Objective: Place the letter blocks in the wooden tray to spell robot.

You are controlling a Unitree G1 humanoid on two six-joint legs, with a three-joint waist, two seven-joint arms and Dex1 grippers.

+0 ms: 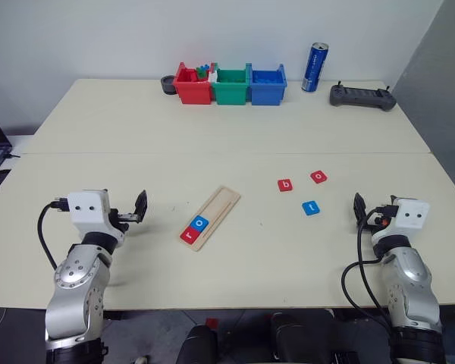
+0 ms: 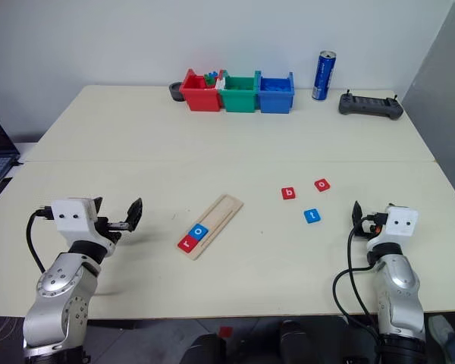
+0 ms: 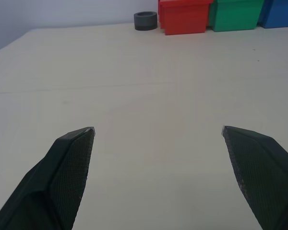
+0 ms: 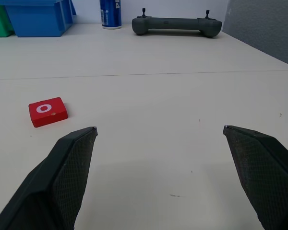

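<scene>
Left eye view has the wooden tray [image 1: 215, 214], a long shallow strip of pale wood, lying diagonally at mid-table, at about three o'clock from the left gripper [image 1: 133, 211] and well apart from it. A red tile [image 1: 188, 235] and a blue "o" tile [image 1: 200, 223] sit in its near end. Three flat square letter blocks lie loose at nine to ten o'clock from the right gripper [image 1: 362, 214]: red "b" [image 1: 286, 185], red "o" [image 1: 319, 177], blue "t" [image 1: 311, 208]. Both grippers hover wide apart and empty, their black fingers [image 3: 67, 167] finely cross-hatched and wedge-shaped. Glossy plastic bins [image 1: 230, 85] stand at twelve o'clock.
</scene>
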